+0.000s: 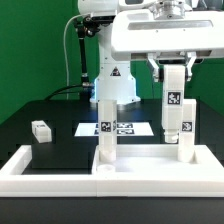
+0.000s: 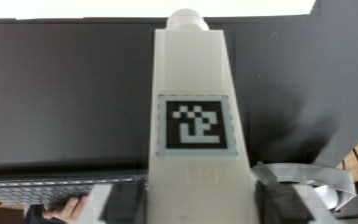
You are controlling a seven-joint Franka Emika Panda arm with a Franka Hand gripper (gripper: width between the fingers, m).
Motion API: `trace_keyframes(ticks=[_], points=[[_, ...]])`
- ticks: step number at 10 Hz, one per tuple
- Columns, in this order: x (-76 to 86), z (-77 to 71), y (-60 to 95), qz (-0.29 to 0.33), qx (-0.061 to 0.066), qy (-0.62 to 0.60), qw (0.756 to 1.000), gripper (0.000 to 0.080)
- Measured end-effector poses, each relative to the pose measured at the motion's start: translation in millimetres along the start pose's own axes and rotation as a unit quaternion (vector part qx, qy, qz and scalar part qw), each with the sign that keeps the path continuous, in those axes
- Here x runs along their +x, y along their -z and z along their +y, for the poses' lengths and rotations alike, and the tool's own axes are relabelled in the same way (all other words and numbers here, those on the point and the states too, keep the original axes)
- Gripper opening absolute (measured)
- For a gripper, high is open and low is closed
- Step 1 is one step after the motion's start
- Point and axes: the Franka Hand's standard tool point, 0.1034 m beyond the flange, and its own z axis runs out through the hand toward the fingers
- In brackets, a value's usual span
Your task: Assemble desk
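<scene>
My gripper (image 1: pixel 172 72) is shut on a white square-section desk leg (image 1: pixel 172 105) with a black-and-white marker and holds it upright above the right part of the tabletop (image 1: pixel 140 166). In the wrist view the held leg (image 2: pixel 197 90) fills the middle, with my gripper (image 2: pixel 197 205) closed on its sides by dark pads (image 2: pixel 123 203). A second leg (image 1: pixel 105 132) stands on the tabletop's left part. A third leg (image 1: pixel 186 140) stands just beside and below the held one. A fourth leg (image 1: pixel 40 130) lies loose on the black table at the exterior view's left.
The long low white wall (image 1: pixel 22 160) with turned-up ends runs along the front around the tabletop. The marker board (image 1: pixel 125 128) lies flat behind the tabletop. The robot base (image 1: pixel 115 80) stands at the back.
</scene>
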Motion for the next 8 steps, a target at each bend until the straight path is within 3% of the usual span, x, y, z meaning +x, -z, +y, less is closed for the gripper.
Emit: trace_keyframes(ticks=[2,5,8], points=[[-2.2,-0.9,-1.7,-0.001,0.0,0.001,1.0,0.029],[-16.5,-26.2,-22.8,-0.011,0.006,0.005,1.0,0.029],[-24.3,-34.3,-33.1,-0.018,0.006,0.007,1.0,0.029]])
